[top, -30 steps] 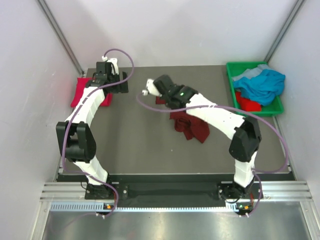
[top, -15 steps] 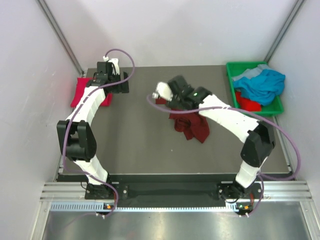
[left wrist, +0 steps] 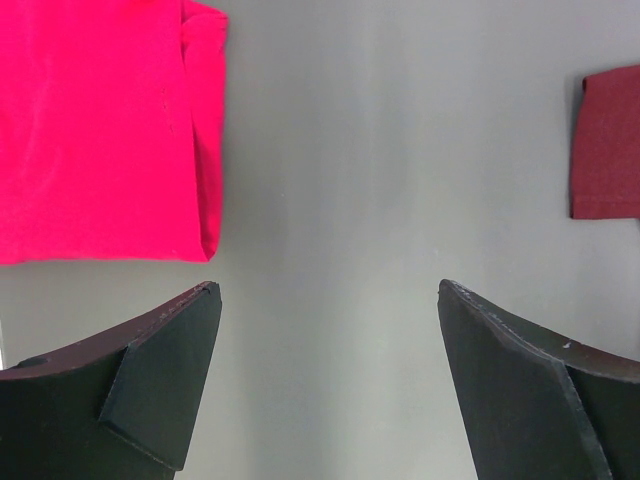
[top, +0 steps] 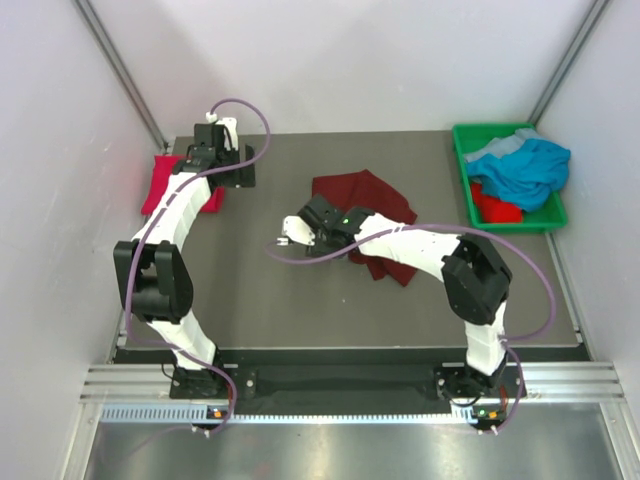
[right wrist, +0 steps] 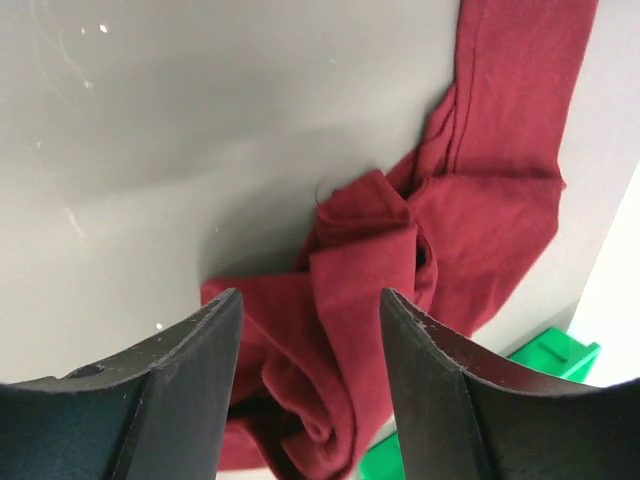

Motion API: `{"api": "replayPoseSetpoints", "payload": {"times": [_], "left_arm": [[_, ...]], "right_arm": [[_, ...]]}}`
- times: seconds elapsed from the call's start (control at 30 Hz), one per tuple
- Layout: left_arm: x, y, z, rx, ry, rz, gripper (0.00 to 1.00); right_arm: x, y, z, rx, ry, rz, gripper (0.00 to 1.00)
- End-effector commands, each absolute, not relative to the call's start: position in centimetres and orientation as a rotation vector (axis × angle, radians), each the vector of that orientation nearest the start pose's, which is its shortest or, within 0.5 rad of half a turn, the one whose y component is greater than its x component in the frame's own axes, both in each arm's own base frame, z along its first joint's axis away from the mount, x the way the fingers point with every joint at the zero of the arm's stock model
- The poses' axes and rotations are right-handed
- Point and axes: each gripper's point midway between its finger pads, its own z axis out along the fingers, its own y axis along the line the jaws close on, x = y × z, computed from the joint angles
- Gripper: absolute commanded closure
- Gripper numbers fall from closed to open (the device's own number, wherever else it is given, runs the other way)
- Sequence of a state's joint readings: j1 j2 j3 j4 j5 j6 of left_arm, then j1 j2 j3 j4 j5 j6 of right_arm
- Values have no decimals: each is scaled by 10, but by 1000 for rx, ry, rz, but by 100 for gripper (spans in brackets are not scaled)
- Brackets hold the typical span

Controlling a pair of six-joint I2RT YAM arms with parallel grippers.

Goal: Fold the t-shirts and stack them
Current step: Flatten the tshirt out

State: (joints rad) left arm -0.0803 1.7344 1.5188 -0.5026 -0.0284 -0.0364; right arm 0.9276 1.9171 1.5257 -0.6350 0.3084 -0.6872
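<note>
Our right gripper (right wrist: 310,300) stands released, jaws apart and gripping nothing. The dark maroon t-shirt (right wrist: 400,260) lies crumpled on the table (right wrist: 150,150) just ahead of its fingertips and beneath them. Farther out past the cloth, we see the green bin (top: 490,128) with the teal-blue t-shirt (top: 520,165) heaped inside. Our left gripper (left wrist: 328,290) is likewise spread wide and empty. The crimson t-shirt (left wrist: 95,130) lies as a neat flat rectangle ahead to its left, apart from the fingers.
</note>
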Motion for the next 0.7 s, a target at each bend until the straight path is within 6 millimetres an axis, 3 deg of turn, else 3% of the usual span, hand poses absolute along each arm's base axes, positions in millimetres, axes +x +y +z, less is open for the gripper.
{"api": "replayPoseSetpoints", "payload": {"times": [0.0, 0.13, 0.43, 0.67], "left_arm": [[478, -32, 204, 44, 2252, -2, 6], [478, -31, 203, 42, 2255, 3, 6], [479, -31, 201, 31, 2258, -7, 6], [478, -32, 200, 31, 2260, -8, 6]], "right_arm": [[343, 340, 118, -1701, 1787, -266, 43], [353, 340, 112, -1692, 1774, -333, 44], [374, 329, 118, -1672, 1725, -533, 49], [380, 324, 126, -1660, 1701, -596, 60]]}}
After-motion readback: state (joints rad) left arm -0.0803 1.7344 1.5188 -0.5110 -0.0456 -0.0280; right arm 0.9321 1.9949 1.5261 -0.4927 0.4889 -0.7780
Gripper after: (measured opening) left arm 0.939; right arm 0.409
